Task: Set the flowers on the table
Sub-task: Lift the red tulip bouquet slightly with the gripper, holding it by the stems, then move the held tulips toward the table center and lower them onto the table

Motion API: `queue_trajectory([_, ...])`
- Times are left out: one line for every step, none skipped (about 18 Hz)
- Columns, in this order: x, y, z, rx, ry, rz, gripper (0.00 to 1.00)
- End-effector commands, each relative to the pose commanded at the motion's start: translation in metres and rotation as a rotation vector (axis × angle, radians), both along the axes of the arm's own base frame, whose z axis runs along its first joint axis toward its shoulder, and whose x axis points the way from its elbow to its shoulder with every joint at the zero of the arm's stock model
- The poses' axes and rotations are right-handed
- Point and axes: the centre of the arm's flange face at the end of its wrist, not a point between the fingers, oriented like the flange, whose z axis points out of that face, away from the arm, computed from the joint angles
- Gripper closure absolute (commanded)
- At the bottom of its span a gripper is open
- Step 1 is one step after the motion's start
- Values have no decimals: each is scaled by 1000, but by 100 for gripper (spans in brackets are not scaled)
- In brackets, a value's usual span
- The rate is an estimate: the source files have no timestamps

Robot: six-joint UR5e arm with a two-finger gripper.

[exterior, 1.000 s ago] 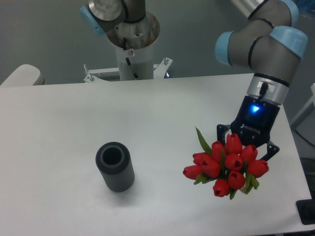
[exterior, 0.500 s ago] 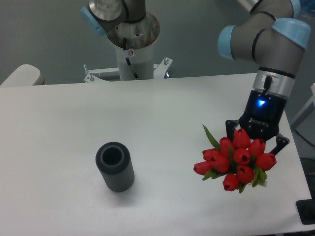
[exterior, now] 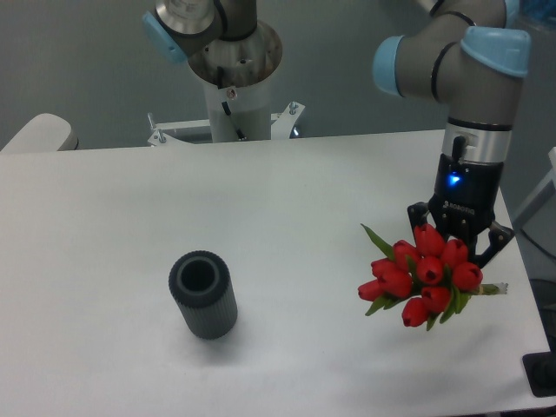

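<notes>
The flowers (exterior: 420,276), a bunch of red tulip buds with green leaves, hang well above the right side of the white table (exterior: 295,208). Their heads face the camera and a pale stem end pokes out to the right. My gripper (exterior: 462,247) points down at a slant behind the buds and is shut on the flowers. The buds hide its fingertips. The bunch does not touch the tabletop.
A dark grey ribbed vase (exterior: 203,295) stands upright and empty at the table's front left. The robot's base column (exterior: 234,87) rises behind the far edge. The table's right edge lies close to the flowers.
The gripper has carried the flowers to the right and turned more upright. The bunch has tilted, so a stem end now shows on the right. The vase has not moved.
</notes>
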Motion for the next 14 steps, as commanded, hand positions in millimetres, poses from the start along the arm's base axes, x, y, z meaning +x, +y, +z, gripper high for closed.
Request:
queue_trajectory([4, -4, -5, -33, 15, -11, 61])
queue_trajectory([8, -9, -11, -72, 28, -15, 61])
queue_trajectory([11, -14, -18, -111, 37, -19, 61])
queue_trajectory([14, -16, -22, -151, 51, -22, 61])
queue_trajectory([20, -17, -28, -190, 59, -29, 61])
queue_trajectory([26, -19, -34, -236, 70, -41, 61])
queue_trajectory([32, -18, -41, -283, 79, -54, 61])
queue_trajectory([40, -16, -45, -329, 92, -64, 61])
queue_trajectory([46, -16, -50, -386, 104, -68, 63])
queue_trajectory([52, -14, -54, -434, 109, -72, 64])
queue_trajectory([57, -11, -58, -470, 115, -80, 64])
queue_trajectory([65, -7, -64, -491, 114, -91, 64])
queue_trajectory([72, -6, -74, -505, 100, -100, 64])
queue_trajectory([77, -5, -82, -517, 90, -107, 64])
